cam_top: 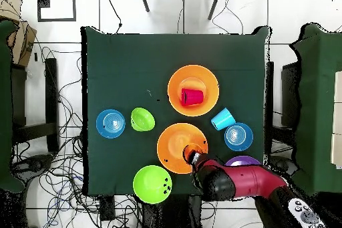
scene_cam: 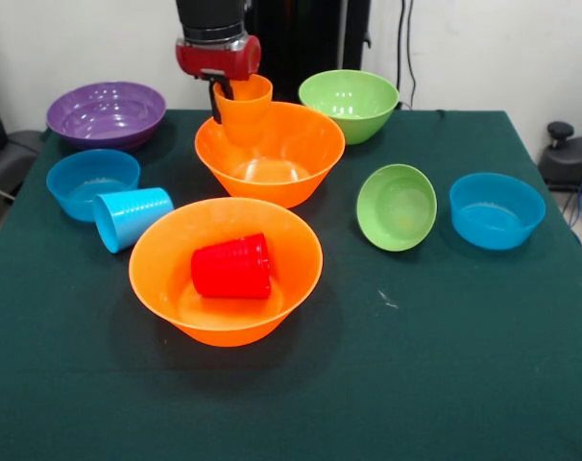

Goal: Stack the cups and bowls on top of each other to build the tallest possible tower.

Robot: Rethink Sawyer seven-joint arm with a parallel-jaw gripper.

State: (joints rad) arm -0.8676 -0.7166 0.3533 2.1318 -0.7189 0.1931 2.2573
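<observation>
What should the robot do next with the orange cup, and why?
Probably lower the orange cup to the middle of the large orange bowl beneath it. The hand grips the cup's rim, holding it upright at that bowl's far edge, not yet set down.

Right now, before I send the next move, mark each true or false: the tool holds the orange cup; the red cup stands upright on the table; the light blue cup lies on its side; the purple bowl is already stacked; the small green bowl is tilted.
1. The tool holds the orange cup: true.
2. False: the red cup lies on its side inside an orange bowl.
3. The light blue cup lies on its side: true.
4. False: the purple bowl sits alone on the table.
5. The small green bowl is tilted: true.
</observation>
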